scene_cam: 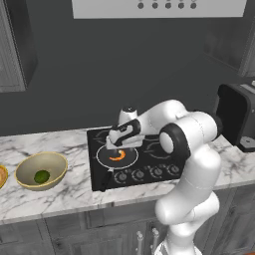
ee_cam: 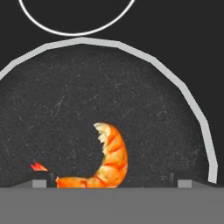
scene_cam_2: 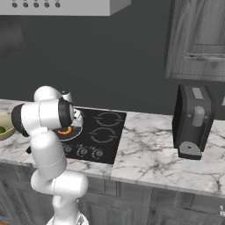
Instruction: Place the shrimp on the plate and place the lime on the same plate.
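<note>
Presently the small curved orange shrimp [ee_cam: 109, 159] lies in the round dark pan [scene_cam: 101, 158] on the stove, between the fully spread, empty tool [ee_cam: 112, 179]. Judged light, stiff and slippery, it is best pinched across its thick middle.

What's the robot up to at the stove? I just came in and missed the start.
The arm has its open gripper lowered over the shrimp, which lies in a dark pan on the cooktop; nothing is gripped yet. The lime sits in a tan bowl on the counter to the left. Neither is on the plate yet.
</note>
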